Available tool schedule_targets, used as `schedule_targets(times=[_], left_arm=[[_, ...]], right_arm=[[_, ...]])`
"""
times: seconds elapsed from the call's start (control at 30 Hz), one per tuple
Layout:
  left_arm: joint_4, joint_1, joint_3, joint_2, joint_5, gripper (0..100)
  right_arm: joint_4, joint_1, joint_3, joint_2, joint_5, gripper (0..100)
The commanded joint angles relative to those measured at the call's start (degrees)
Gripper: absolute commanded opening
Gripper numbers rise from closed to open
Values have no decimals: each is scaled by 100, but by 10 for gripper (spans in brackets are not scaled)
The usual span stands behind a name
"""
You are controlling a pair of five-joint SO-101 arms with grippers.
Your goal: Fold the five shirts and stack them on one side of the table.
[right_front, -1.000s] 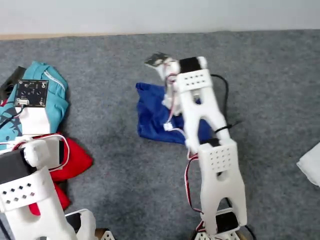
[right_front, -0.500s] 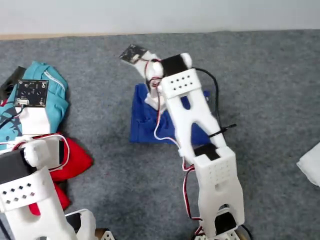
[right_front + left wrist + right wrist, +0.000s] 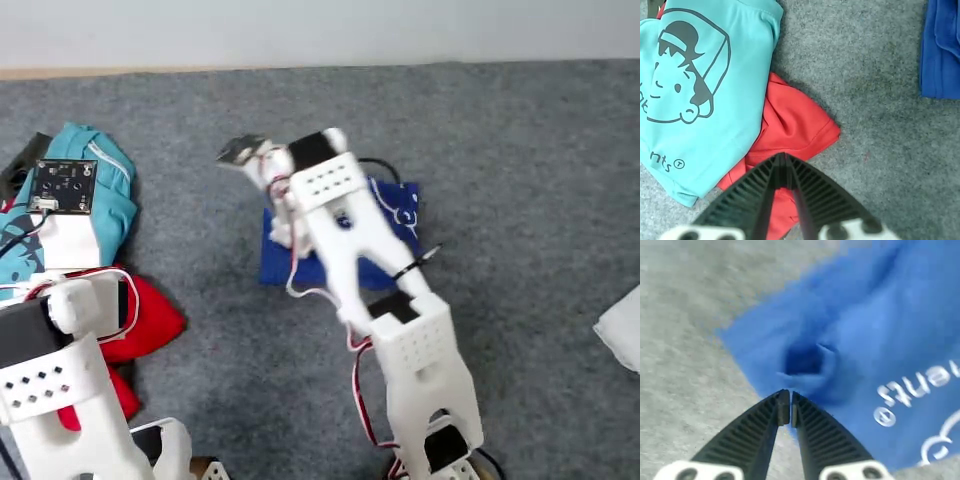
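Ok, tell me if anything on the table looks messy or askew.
The red shirt sticks out crumpled and crooked from under the teal shirt, so that stack is untidy. The blue shirt has a puckered dent near the right gripper.

With the arms' bases at 6 o'clock on the high view, the central shirt [image 3: 393,200] lies near the middle of the counter [image 3: 520,150]. At 9 o'clock the upper shirt [image 3: 115,195] lies on the lower shirt [image 3: 155,320], which juts out toward 5 o'clock. The edge shirt [image 3: 622,325] lies at the counter's 3 o'clock rim, well apart. The right end effector [image 3: 786,405] is at the central shirt's 9 o'clock edge. The left end effector [image 3: 782,160] is above the lower shirt.
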State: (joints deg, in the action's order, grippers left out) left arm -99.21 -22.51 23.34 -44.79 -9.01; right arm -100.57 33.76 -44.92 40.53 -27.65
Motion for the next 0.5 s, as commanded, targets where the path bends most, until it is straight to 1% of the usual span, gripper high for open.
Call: schedule_targets(times=[0.0, 0.07, 0.17, 0.37, 0.47], left_arm=[[-123, 26, -48, -123, -35, 3], [-123, 26, -48, -123, -35, 3], [-123, 26, -48, -123, -35, 3], [-123, 26, -48, -123, -35, 3], [-123, 26, -48, -123, -35, 3]], right_arm=[[-233, 426, -35, -189, 202, 9], [-242, 541, -35, -312, 202, 9], [-233, 497, -35, -699, 185, 9], [-224, -224, -35, -866, 167, 9], [-215, -382, -35, -681, 167, 9]])
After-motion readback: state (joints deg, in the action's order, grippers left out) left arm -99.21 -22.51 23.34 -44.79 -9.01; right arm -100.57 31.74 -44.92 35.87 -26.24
